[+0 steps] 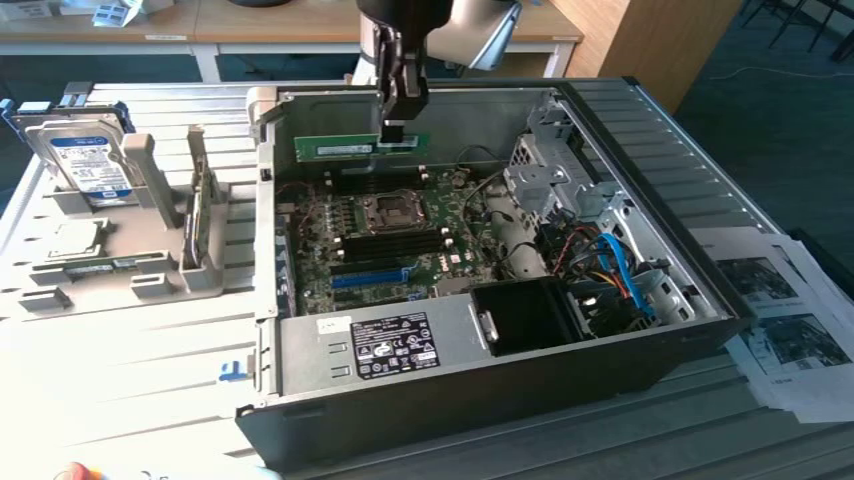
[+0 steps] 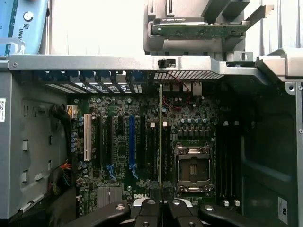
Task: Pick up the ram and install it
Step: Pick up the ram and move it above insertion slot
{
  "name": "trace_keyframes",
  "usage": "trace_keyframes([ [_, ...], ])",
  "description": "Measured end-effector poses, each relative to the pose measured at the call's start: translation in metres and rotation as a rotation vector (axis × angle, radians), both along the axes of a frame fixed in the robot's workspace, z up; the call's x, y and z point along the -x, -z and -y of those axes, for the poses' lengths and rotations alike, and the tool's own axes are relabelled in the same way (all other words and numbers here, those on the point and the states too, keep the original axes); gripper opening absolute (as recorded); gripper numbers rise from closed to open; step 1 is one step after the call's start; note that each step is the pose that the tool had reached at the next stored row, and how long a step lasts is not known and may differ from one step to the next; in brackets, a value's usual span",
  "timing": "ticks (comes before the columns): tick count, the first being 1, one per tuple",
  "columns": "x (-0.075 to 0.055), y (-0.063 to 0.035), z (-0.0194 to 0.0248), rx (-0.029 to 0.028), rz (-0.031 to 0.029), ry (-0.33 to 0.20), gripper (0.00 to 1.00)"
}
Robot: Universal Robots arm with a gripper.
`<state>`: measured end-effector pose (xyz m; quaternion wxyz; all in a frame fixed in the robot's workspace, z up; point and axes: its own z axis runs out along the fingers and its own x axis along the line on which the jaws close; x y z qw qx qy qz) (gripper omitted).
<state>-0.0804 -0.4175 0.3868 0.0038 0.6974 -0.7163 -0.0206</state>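
Holding the ram (image 1: 344, 148) clamped between my jaws, I am hanging over an open computer case (image 1: 667, 170). The case is lying on its side on a white slatted worktop (image 1: 134, 340). My jaws are gripping the green stick at the end toward the exterior view's right. The stick is lying level, long side across, raised clear of the motherboard (image 1: 314, 240) and close to the case's far wall.

Below it, the CPU socket (image 1: 394, 208) is sitting near the middle of the board. A blue slot (image 1: 368, 277) is running along the nearer part of the board. A black shroud (image 1: 534, 315) is sitting midway along the near side of the case, with blue cables (image 1: 621, 265) trailing beside it.

Looking down from my wrist, I am seeing the ram (image 2: 161, 123) edge-on, as a thin line rising from between my closed-in jaws. That line is running between the blue slot (image 2: 131, 142) and the socket (image 2: 193, 168), over the dark slots there. A white slot (image 2: 87, 137) is lying beyond the blue one.

Outside the case, on the exterior view's left, a hard drive (image 1: 83, 160) is leaning in a grey holder (image 1: 147, 270). On that view's right, printed papers (image 1: 787, 320) are lying on the worktop.
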Motion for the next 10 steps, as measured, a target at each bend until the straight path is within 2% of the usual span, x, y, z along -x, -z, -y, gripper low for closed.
trace_keyframes([
  [3, -0.001, 0.0001, -0.0001, 0.0, 0.0, 0.0, 0.12],
  [10, -0.02, 0.0, -0.0001, 0.0, 0.0001, 0.0, 0.12],
])
